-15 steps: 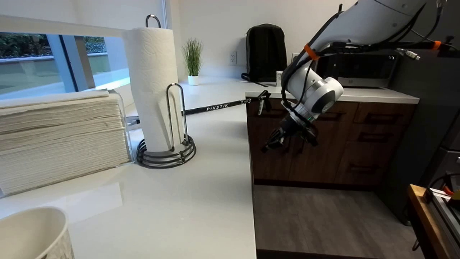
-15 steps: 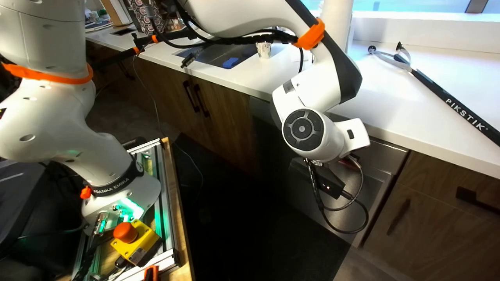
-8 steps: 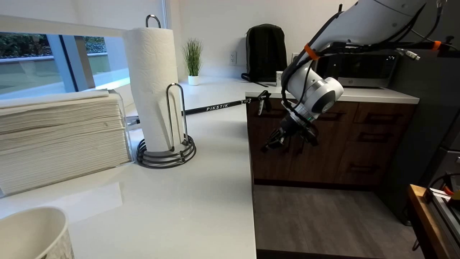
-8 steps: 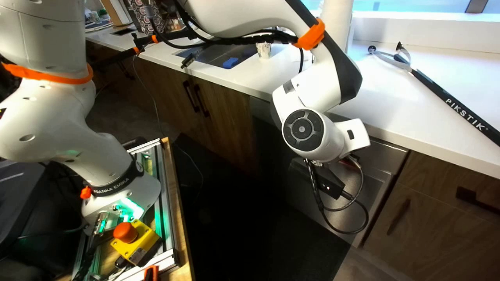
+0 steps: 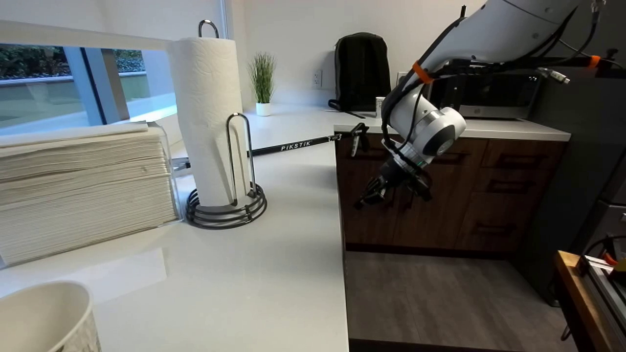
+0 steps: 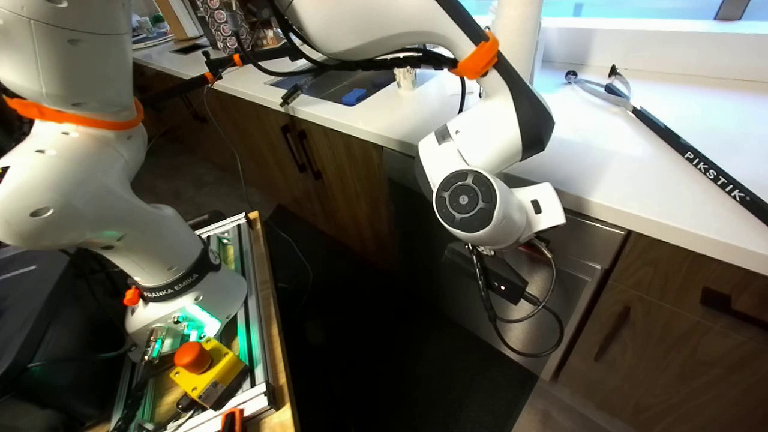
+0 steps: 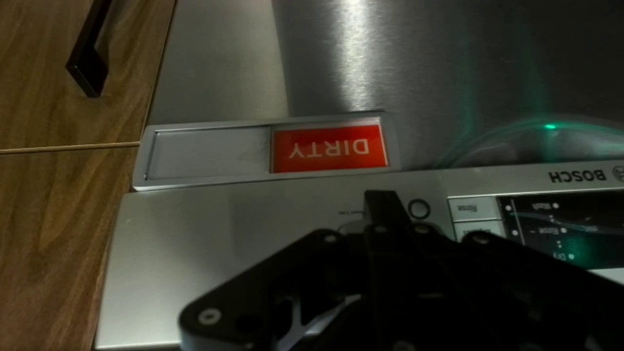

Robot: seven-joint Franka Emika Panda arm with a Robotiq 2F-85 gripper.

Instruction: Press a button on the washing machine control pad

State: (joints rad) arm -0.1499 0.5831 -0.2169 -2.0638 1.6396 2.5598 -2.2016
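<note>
The Bosch machine's silver control strip [image 7: 263, 224] runs across the wrist view, with its lettering upside down. It carries a round ringed button [image 7: 419, 208], a light key marked Rinse [image 7: 474, 208], another light key partly hidden below it, and a dark display [image 7: 575, 224]. My gripper [image 7: 382, 195] is shut and empty, its black fingertips pointing at the strip just left of the ringed button; I cannot tell whether they touch. The fingers cover part of the strip. In an exterior view the gripper [image 5: 362, 201] hangs beyond the counter edge, tilted downward. The steel machine front [image 6: 576, 288] shows behind the wrist.
A red DIRTY sign [image 7: 329, 148] lies along the strip. A cabinet handle [image 7: 90, 58] is at the upper left. The white counter [image 5: 274, 274] overhangs nearby, with a PIKSTIK grabber [image 5: 298, 145] and paper towel roll [image 5: 208, 122] on it. Cables [image 6: 528, 354] loop below the wrist.
The arm has shifted very slightly, a few pixels to the left in both exterior views. The gripper looks the same, and nothing else has moved.
</note>
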